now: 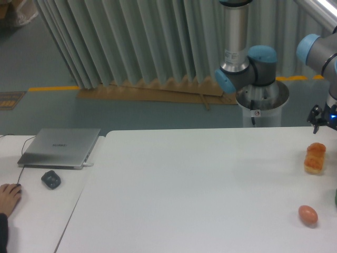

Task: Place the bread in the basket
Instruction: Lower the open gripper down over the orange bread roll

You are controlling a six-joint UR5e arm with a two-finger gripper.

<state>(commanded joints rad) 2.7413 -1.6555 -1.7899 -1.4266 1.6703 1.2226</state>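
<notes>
The bread (315,157), a small lumpy golden-orange loaf, lies on the white table (200,184) near its right edge. My gripper (321,120) hangs at the frame's right border, above and just behind the bread and apart from it. Only its dark left part with a blue light shows, so its jaws cannot be read. Nothing is seen held in it. The basket is out of view.
A smooth reddish-orange egg-shaped object (308,214) rests in front of the bread. A dark sliver (335,198) shows at the right border. On the left side table are a laptop (60,147), a mouse (51,179) and a person's hand (9,196).
</notes>
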